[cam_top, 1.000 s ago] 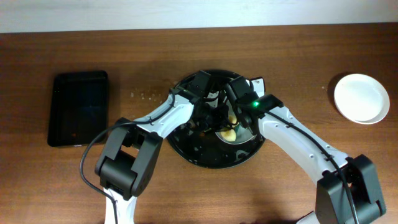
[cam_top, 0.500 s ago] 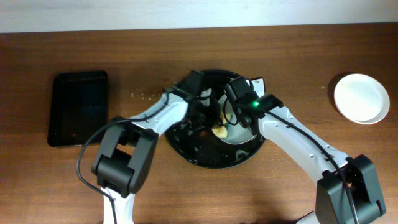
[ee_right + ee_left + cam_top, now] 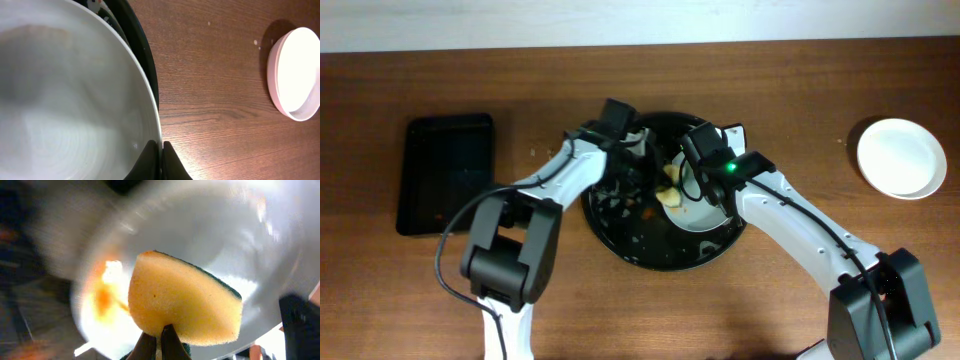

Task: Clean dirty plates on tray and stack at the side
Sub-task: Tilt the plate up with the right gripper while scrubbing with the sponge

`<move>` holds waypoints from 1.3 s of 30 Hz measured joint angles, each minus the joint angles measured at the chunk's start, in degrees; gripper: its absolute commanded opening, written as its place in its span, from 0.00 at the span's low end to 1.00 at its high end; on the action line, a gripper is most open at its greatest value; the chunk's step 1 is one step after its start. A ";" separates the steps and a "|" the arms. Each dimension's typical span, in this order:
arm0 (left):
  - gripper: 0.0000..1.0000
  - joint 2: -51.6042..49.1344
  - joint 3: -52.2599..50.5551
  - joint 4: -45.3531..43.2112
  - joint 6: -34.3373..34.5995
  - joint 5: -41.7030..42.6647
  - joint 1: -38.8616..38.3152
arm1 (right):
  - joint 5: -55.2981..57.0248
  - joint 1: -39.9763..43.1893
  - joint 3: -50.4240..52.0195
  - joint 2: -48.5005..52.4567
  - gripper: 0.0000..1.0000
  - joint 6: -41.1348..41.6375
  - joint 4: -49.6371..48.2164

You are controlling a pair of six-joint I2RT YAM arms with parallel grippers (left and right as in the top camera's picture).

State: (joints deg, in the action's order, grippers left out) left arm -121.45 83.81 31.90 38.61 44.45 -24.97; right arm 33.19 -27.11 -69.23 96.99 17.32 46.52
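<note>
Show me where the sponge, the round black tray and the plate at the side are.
sponge [image 3: 185, 305], left wrist view, yellow face.
tray [image 3: 650, 252], overhead view, bare lower part.
plate at the side [image 3: 901, 158], overhead view, centre.

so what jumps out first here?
Both arms meet over the black tray at table centre: the left gripper holds a yellow sponge over a plate smeared orange, while the right gripper pinches its rim. A clean plate sits alone far right.
</note>
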 measured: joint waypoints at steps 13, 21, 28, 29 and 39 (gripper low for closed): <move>0.00 -0.09 -1.79 -0.33 1.36 -2.05 -6.51 | 0.00 0.00 0.00 0.00 0.04 0.00 0.09; 0.00 -1.95 -2.03 -0.09 1.57 -1.62 -5.05 | 0.02 0.00 0.00 0.00 0.04 -0.42 0.22; 0.00 -2.54 -2.23 -1.49 2.01 -5.77 -0.11 | 0.17 0.00 0.00 0.00 0.04 -0.61 0.07; 0.00 -2.58 -2.23 -1.90 2.01 -5.81 0.15 | 0.11 0.00 0.00 0.00 0.04 -0.61 -0.04; 0.00 -2.80 -1.51 -3.67 1.99 -5.03 0.61 | 0.04 0.00 0.00 0.00 0.04 -0.59 -0.24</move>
State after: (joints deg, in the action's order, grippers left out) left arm -124.25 82.30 28.23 40.60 39.42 -24.36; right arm 33.23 -27.11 -69.23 96.99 16.73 46.28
